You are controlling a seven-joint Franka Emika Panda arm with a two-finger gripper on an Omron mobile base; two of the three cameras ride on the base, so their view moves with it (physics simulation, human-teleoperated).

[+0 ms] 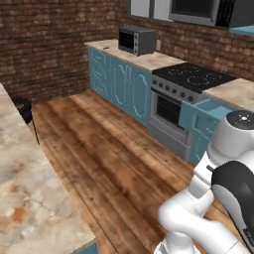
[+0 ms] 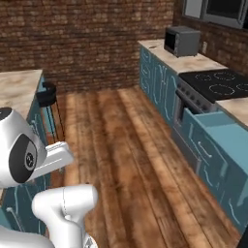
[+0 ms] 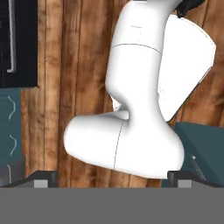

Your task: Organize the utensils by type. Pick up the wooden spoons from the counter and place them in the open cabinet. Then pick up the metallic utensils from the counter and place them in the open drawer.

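In the hand view my gripper point(image 3: 112, 178) is open, its two dark fingertips point(image 3: 41, 178) far apart with nothing between them, above the wooden floor point(image 3: 52, 65). Small, thin utensils lie on the far counter, left of the microwave. The counter point(image 1: 27, 198), beige marble with rust patches, runs along the near left and is bare where it shows. The open drawer point(image 2: 218, 123) juts out teal beside the stove, also seen as drawer point(image 1: 208, 108). A teal strip at the top right looks like the cabinet point(image 1: 244, 31) shelf.
A black stove point(image 1: 193, 79) and a microwave point(image 1: 136, 39) stand on the far counter run. A dark stool point(image 2: 47, 95) sits by the island's end. The brick wall point(image 2: 87, 38) closes the back. Wide plank floor point(image 2: 131, 160) lies between the two counters.
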